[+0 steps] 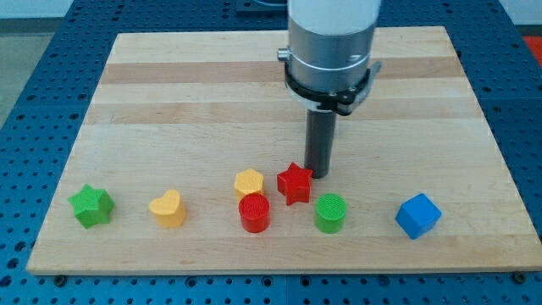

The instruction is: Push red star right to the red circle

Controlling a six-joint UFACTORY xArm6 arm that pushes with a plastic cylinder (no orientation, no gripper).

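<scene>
Resting on the board, my tip (pixel 318 174) sits just at the red star's (pixel 294 183) upper right; a bare rod, it grasps nothing. Red circle (pixel 254 213) lies lower left of the star, beneath the yellow block (pixel 249 183); green circle (pixel 330 213) lower right.

Worktop (pixel 212 93) from my feed: pale wooden board made of glued strips, grain running across the view, lighter and darker bands alternating. Under it and around all four edges, a blue perforated metal base (pixel 34 110) with a regular grid of small holes. Light is even and bright, soft shadows only. No walls or windows in my frame.
</scene>
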